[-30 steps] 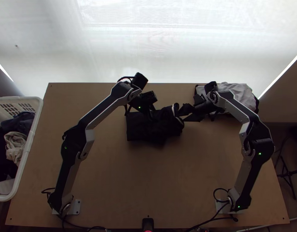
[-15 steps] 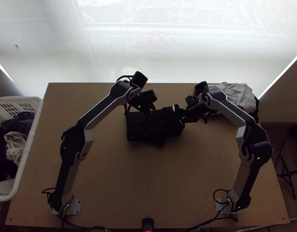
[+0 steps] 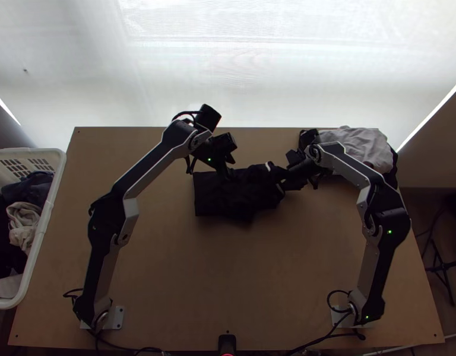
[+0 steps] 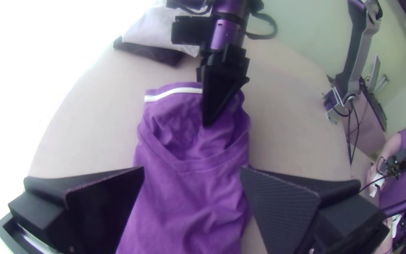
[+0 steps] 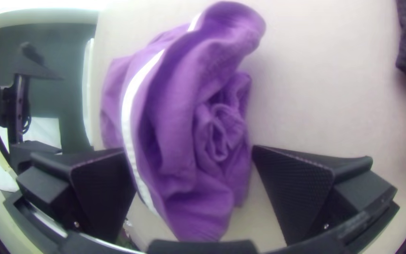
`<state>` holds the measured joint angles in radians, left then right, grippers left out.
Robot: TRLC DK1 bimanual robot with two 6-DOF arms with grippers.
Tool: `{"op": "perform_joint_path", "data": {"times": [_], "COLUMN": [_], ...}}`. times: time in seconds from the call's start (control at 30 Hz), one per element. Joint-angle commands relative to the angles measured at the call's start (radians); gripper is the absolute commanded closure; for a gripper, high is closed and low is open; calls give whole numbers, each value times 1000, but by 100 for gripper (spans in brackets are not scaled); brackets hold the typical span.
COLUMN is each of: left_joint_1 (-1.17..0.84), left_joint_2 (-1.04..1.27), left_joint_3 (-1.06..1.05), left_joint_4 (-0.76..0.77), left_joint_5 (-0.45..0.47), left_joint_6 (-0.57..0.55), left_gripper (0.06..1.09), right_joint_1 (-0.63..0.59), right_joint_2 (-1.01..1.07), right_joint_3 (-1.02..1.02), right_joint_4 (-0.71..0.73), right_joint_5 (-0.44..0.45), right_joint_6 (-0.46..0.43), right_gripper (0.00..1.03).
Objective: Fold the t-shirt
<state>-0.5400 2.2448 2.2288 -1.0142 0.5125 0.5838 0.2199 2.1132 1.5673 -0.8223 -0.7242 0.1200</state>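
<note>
t-shirt (image 3: pixel 228 196) is lying on the bench (image 3: pixel 228 267) in a narrow dark bundle, pretty smooth toward the robot's left, while its right end is bunching up into loose folds around a white band (image 5: pixel 130 103). left end effector (image 3: pixel 229 170) is hovering over the t-shirt's far side, fingers spreading wide with nothing pinched between them. right end effector (image 3: pixel 281 177) is sitting at the t-shirt's rumpled end, also gaping wide, with the loose folds showing between its fingers but not getting squeezed. grey cloth (image 3: pixel 358 145) is lying to the right of the t-shirt and farther back, and a white basket (image 3: pixel 41 234) of clothes is standing well off to its left.
</note>
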Motion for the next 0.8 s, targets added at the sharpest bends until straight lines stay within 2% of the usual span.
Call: {"op": "perform_joint_path", "data": {"times": [0.0,0.33,0.4,0.43,0.5,0.63,0.77], "left_joint_1": [11,31,35,37,41,48,60], "left_joint_2": [-10,-19,-22,-25,-31,-45,-63], "left_joint_3": [0,14,19,20,22,26,29], "left_joint_4": [-3,-4,-4,-4,-4,-4,-4], "left_joint_5": [1,-5,-5,-6,-9,-12,-16], "left_joint_6": [2,4,4,4,4,4,4], "left_gripper": [10,10,10,10,10,10,10], "right_joint_1": [18,98,102,105,102,85,116], "right_joint_2": [44,100,103,103,97,57,-87], "right_joint_3": [25,66,68,68,65,45,45], "right_joint_4": [5,6,6,6,29,38,37], "right_joint_5": [-124,-153,-153,-152,-146,-44,175], "right_joint_6": [32,41,56,56,61,87,70], "right_gripper": [3,5,21,41,98,100,100]}}
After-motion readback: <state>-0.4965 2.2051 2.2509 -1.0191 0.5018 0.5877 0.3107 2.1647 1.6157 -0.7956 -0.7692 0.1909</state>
